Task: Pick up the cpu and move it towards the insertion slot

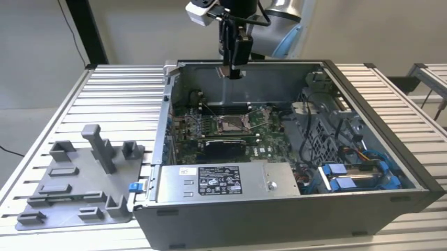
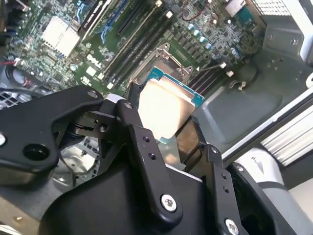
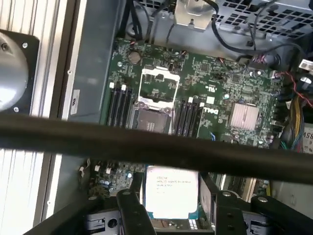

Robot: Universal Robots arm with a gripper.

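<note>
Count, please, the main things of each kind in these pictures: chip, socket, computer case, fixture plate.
cpu, held in the pincer: 1
insertion slot: 1
open computer case: 1
grey fixture plate: 1
Total: 4

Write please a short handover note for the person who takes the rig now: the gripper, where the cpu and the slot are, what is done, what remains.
Gripper: shut on the cpu, holding it by its edges, silvery face showing in both wrist views.
Position: gripper is high over the open computer case, near its back wall.
Insertion slot: on the green board below, frame open, centre bare.
Done: cpu picked up and lifted.
Left: bring it to the slot; it is well above it.
</note>
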